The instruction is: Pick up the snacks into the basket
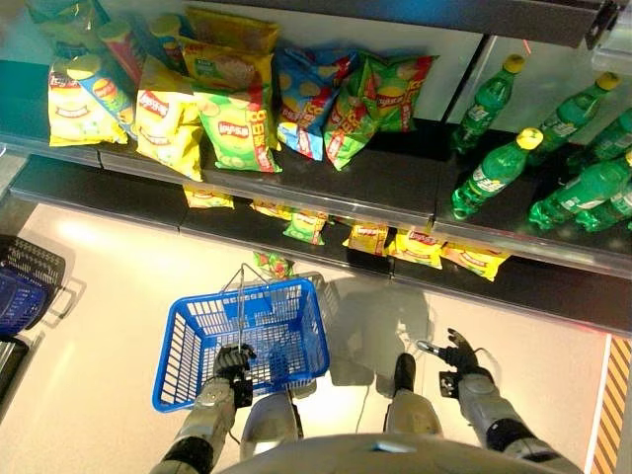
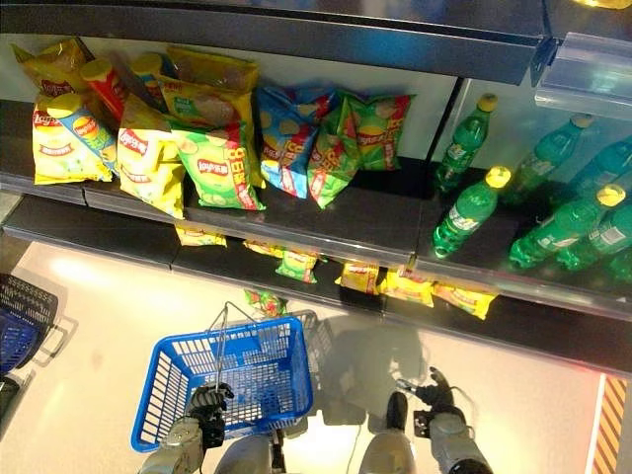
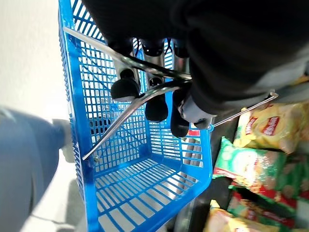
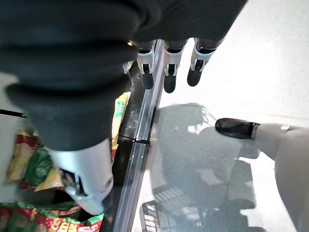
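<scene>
We note the left hand (image 1: pixel 233 361) curled round the handle of the empty blue basket (image 1: pixel 194 385). Right hand (image 1: pixel 456 354) hangs spread. Snack bags (image 1: pixel 237 128) lie on the shelf (image 1: pixel 395 183).

Print is there, but little of it reads from where I stand. The yellow bags (image 1: pixel 168 118) and the green bag (image 1: pixel 237 133) on the upper shelf (image 1: pixel 395 188) each carry a red round logo with white script. The green bottles (image 1: pixel 494 173) wear white-and-green labels too small to make out. The small packs (image 1: pixel 420 247) on the lower shelf show coloured marks, unreadable.
</scene>
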`<state>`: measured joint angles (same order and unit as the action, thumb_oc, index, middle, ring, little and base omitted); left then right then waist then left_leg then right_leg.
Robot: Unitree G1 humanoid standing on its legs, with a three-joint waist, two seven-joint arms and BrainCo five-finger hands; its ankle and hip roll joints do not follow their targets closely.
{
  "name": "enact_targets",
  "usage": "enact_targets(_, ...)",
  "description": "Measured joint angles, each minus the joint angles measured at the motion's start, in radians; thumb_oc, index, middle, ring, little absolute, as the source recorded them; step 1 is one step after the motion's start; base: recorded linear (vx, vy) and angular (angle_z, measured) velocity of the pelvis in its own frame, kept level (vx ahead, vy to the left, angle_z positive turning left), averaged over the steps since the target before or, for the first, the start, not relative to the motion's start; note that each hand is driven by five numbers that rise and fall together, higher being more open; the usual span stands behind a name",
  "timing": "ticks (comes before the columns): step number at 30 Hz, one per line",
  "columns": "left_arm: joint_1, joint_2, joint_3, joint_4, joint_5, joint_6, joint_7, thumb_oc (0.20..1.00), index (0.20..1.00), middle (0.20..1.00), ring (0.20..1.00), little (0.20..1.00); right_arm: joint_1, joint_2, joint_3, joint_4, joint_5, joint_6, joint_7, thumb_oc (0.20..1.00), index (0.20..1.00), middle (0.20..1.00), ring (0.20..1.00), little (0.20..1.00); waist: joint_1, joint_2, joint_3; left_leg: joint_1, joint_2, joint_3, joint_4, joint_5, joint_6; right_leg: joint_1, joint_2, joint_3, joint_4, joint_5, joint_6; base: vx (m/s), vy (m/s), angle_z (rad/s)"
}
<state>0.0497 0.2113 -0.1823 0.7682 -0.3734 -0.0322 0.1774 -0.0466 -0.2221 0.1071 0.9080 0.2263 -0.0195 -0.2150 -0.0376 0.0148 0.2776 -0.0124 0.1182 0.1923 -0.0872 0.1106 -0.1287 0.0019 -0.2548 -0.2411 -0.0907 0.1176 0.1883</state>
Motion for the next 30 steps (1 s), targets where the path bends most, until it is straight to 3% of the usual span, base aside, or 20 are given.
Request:
enact_targets(9, 0.016, -0.019, 0.007, -0.010, -0.013, 0.005, -0.025, 0.200, 0.200, 0.200, 0.200, 0.200, 0.055, -0.005, -0.019, -0.044, 0.000, 0.005, 0.000, 1.000, 1.000, 1.000, 1.000, 1.000, -0.004, -0.007, -0.042, 0.038, 0.005, 0.009, 0.000, -0.010, 0.004, 0.030, 0.003, 0.015, 0.000, -0.001, -0.001, 0.04, -0.021, -0.05)
enact_targets(12, 0.015, -0.019, 0.007, 0.007, 0.040, 0.009, -0.022, 0.200, 0.200, 0.200, 0.200, 0.200, 0.075, -0.005, -0.019, -0.054, 0.000, 0.005, -0.003, 1.000, 1.000, 1.000, 1.000, 1.000, -0.005, -0.010, -0.059, 0.045, 0.007, 0.013, 0.000, -0.010, 0.003, 0.031, 0.006, 0.018, 0.000, -0.001, -0.001, 0.02, -0.022, -0.03)
enact_targets(18, -0.033, -0.037, 0.008, 0.224, 0.242, 0.041, 0.043, 0.200, 0.200, 0.200, 0.200, 0.200, 0.105, -0.012, -0.021, -0.164, 0.001, 0.003, -0.031, 1.000, 1.000, 1.000, 1.000, 1.000, -0.026, -0.011, -0.098, 0.055, 0.018, 0.028, -0.001, -0.017, -0.002, 0.028, 0.015, 0.032, -0.001, -0.005, -0.001, 0.01, -0.011, -0.07)
enact_targets(23, -0.090, -0.069, 0.068, 0.428, 0.307, 0.047, 0.064, 0.200, 0.200, 0.200, 0.200, 0.200, 0.141, -0.040, -0.028, -0.295, 0.001, 0.000, -0.047, 1.000, 1.000, 1.000, 1.000, 1.000, -0.031, -0.011, -0.125, 0.056, 0.024, 0.039, -0.001, -0.020, -0.006, 0.022, 0.023, 0.041, -0.002, -0.005, -0.004, 0.03, -0.011, -0.06)
enact_targets(30, -0.090, -0.079, 0.140, 0.456, 0.321, 0.069, 0.084, 0.200, 0.200, 0.200, 0.200, 0.200, 0.187, -0.083, -0.047, -0.513, -0.019, -0.017, -0.058, 1.000, 1.000, 1.000, 1.000, 1.000, -0.029, -0.009, -0.152, 0.055, 0.025, 0.050, -0.001, -0.023, -0.007, 0.012, 0.025, 0.051, -0.001, -0.003, -0.009, 0.01, -0.007, -0.04)
